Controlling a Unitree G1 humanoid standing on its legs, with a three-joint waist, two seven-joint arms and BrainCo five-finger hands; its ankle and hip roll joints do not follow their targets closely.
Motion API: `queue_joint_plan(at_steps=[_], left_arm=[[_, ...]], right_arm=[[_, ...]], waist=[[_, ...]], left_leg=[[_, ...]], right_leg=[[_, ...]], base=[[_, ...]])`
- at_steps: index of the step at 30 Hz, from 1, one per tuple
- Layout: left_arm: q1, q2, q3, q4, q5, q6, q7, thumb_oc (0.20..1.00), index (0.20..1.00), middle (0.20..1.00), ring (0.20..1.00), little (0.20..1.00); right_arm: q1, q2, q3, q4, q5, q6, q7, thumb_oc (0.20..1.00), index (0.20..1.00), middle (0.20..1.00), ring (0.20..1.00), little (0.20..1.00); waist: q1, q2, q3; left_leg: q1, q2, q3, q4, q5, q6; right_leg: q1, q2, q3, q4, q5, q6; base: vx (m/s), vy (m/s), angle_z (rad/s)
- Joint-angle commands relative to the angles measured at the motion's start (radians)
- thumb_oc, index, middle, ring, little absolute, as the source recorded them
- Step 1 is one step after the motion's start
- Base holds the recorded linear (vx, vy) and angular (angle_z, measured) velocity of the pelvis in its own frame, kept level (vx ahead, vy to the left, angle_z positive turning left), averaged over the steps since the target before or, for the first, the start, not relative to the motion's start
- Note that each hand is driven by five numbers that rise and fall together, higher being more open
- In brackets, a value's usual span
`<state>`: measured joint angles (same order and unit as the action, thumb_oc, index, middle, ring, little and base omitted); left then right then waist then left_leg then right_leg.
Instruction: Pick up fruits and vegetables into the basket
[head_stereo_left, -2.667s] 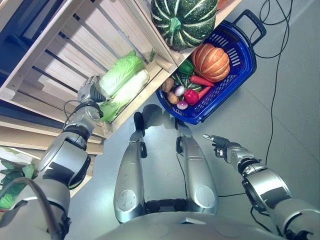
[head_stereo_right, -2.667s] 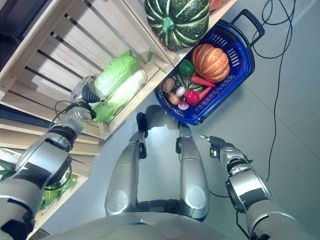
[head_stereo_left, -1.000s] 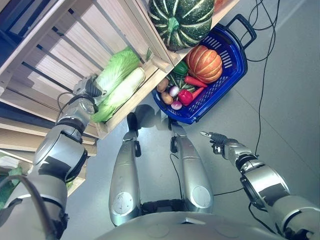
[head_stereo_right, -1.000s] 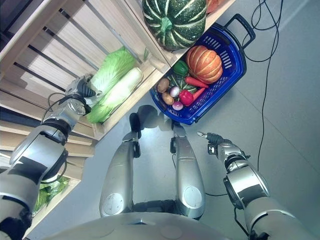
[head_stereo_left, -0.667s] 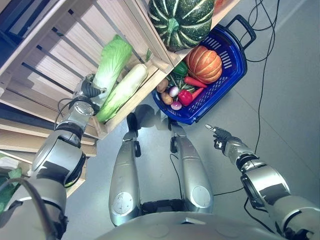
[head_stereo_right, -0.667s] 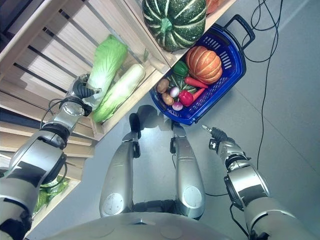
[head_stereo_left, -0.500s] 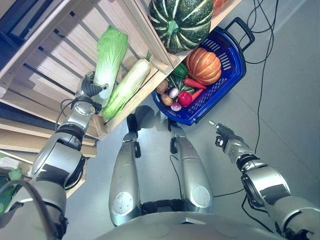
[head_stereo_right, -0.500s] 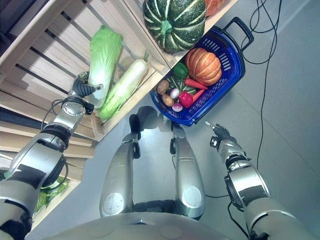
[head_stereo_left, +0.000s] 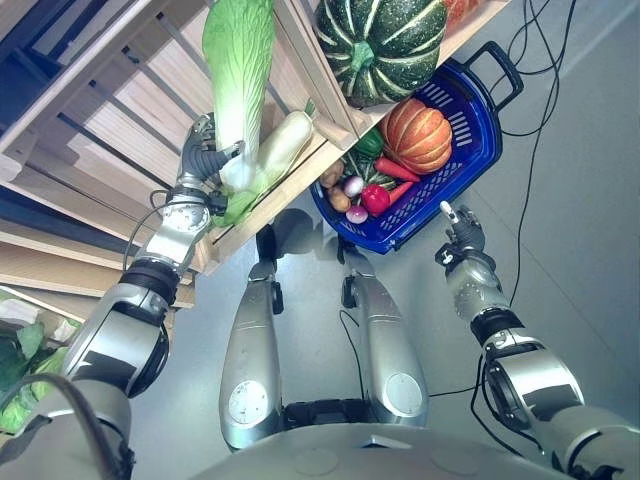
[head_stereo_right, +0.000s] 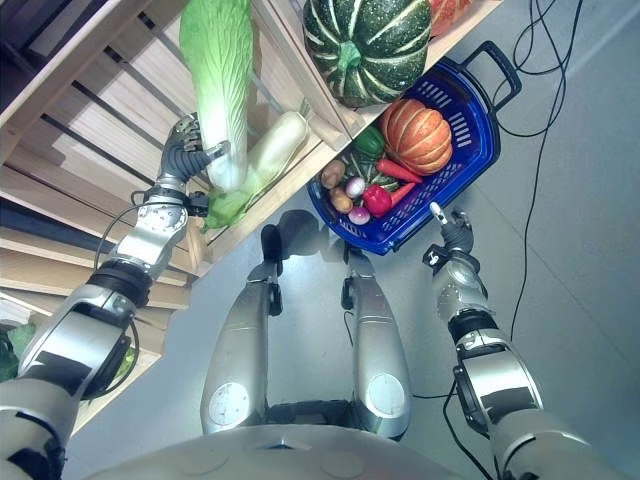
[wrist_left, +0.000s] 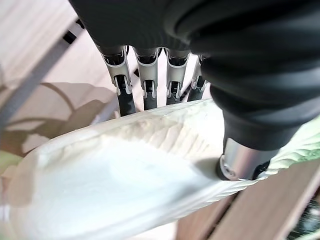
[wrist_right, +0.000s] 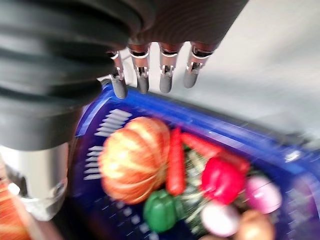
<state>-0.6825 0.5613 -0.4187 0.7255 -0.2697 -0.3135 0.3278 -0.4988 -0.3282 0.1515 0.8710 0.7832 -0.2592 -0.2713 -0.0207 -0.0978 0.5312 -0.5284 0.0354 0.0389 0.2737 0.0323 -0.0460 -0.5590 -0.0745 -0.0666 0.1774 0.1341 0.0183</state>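
Observation:
My left hand (head_stereo_left: 208, 160) is curled round the pale base of a long green napa cabbage (head_stereo_left: 238, 60), which stands lifted and upright against the wooden crate shelf (head_stereo_left: 110, 110). In the left wrist view its fingers (wrist_left: 150, 82) and thumb wrap the cabbage's white stem (wrist_left: 125, 185). A second cabbage with a white stalk (head_stereo_left: 280, 145) lies in the crate beside it. The blue basket (head_stereo_left: 478, 140) on the floor holds an orange pumpkin (head_stereo_left: 417, 135), a red pepper (head_stereo_left: 377, 198), a green pepper, a carrot, an onion and potatoes. My right hand (head_stereo_left: 458, 232) hovers open near the basket's near rim, holding nothing.
A big striped green pumpkin (head_stereo_left: 380, 45) rests on the shelf edge above the basket. Leafy greens (head_stereo_left: 25, 350) fill a lower crate at the far left. Grey floor spreads to the right of the basket.
My left hand has lifted the napa cabbage off the crate floor and swung it upright. My right hand has risen toward the basket's rim.

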Motion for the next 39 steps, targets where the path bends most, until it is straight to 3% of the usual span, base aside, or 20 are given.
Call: queue_joint_plan(at_steps=[1, 5, 12, 27, 39], left_arm=[[-0.013, -0.017, 0.069, -0.086, 0.069, -0.098, 0.037, 0.2, 0.2, 0.2, 0.2, 0.2], [0.002, -0.002, 0.069, -0.156, 0.142, -0.111, 0.053, 0.2, 0.2, 0.2, 0.2, 0.2], [0.006, 0.039, 0.046, -0.287, 0.265, -0.123, 0.004, 0.2, 0.2, 0.2, 0.2, 0.2], [-0.061, 0.12, -0.045, -0.428, 0.386, -0.099, -0.135, 0.2, 0.2, 0.2, 0.2, 0.2], [-0.096, 0.117, -0.127, -0.532, 0.359, -0.09, -0.29, 0.2, 0.2, 0.2, 0.2, 0.2]], right_arm=[[0.049, -0.035, -0.028, -0.124, 0.006, -0.102, -0.079, 1.0, 1.0, 1.0, 1.0, 1.0], [0.077, -0.036, -0.019, -0.29, -0.019, -0.155, -0.092, 1.0, 1.0, 1.0, 1.0, 1.0], [0.108, -0.035, -0.025, -0.482, -0.05, -0.181, 0.014, 1.0, 1.0, 1.0, 1.0, 1.0], [0.095, -0.055, 0.047, -0.725, -0.046, -0.107, 0.21, 1.0, 1.0, 1.0, 1.0, 1.0], [0.053, -0.07, 0.141, -0.837, -0.045, -0.031, 0.259, 1.0, 1.0, 1.0, 1.0, 1.0]], waist=[[0.014, 0.045, -0.011], [0.009, 0.049, -0.011], [0.002, 0.057, -0.011], [-0.011, 0.06, -0.011], [-0.01, 0.051, -0.011]], left_leg=[[0.017, -0.03, -0.022, -0.072, -0.011, 0.018], [0.016, -0.032, -0.021, -0.074, -0.007, 0.017], [0.031, -0.034, -0.016, -0.086, 0.0, 0.017], [0.047, -0.028, 0.001, -0.109, 0.012, 0.016], [0.039, -0.022, 0.007, -0.121, 0.016, 0.016]], right_leg=[[0.017, 0.03, -0.045, 0.104, -0.12, 0.039], [0.015, 0.024, -0.049, 0.106, -0.121, 0.042], [0.028, 0.016, -0.055, 0.099, -0.121, 0.048], [0.045, 0.009, -0.056, 0.079, -0.115, 0.058], [0.037, 0.01, -0.055, 0.068, -0.11, 0.063]], base=[[0.0, 0.0, 0.0], [0.0, 0.0, 0.0], [0.0, 0.0, 0.0], [0.0, 0.0, 0.0], [0.0, 0.0, 0.0]])
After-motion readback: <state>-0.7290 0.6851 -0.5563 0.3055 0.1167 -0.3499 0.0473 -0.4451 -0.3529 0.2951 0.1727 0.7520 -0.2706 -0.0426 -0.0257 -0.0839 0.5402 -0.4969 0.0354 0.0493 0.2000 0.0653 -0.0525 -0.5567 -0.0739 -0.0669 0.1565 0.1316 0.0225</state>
